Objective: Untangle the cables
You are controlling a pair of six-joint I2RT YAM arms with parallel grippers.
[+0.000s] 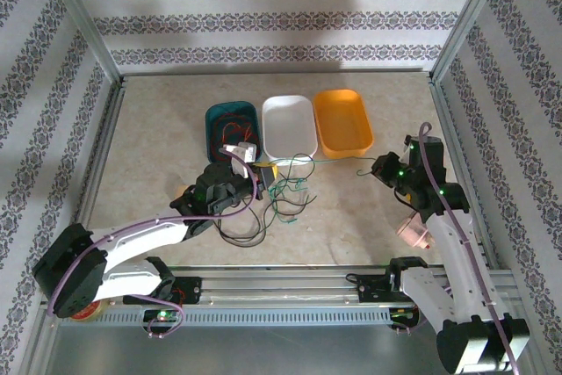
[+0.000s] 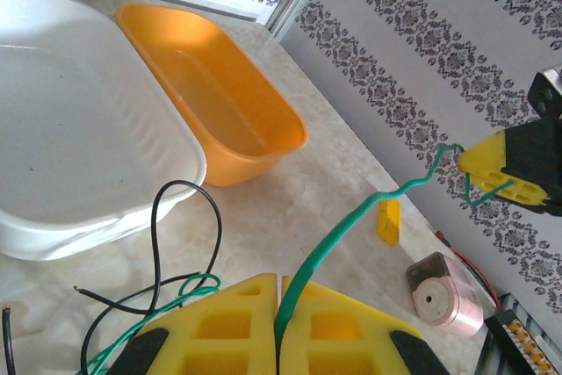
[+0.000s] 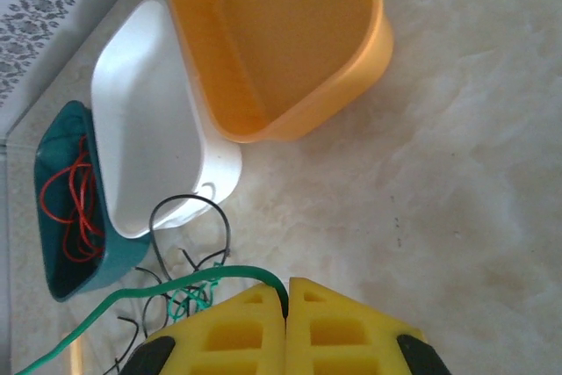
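Nearest me, the left fingers (image 2: 279, 298) are pressed together on the green cable (image 2: 351, 221), which rises out of the seam between the yellow pads. It runs off the bench (image 1: 158, 147), stretched across to the right fingers (image 3: 287, 294), which are likewise closed on its other end. From above, the left fingers (image 1: 263, 171) sit just in front of the trays and the right fingers (image 1: 363, 172) are well off to the side, with the green line between them.

Under the left fingers a black cable (image 1: 241, 234) lies in loose loops on the bench, mixed with more green wire, one black loop reaching up to the rim of the white tray (image 3: 140, 120). A pinkish cylinder (image 2: 436, 294) lies on the bench near the right arm.

Beyond, three trays stand side by side. The teal tray (image 3: 98, 265) holds a coiled red cable (image 3: 75, 199). The white one in the middle shows plain white inside, and the orange tray (image 3: 369, 59) shows only its own orange floor.
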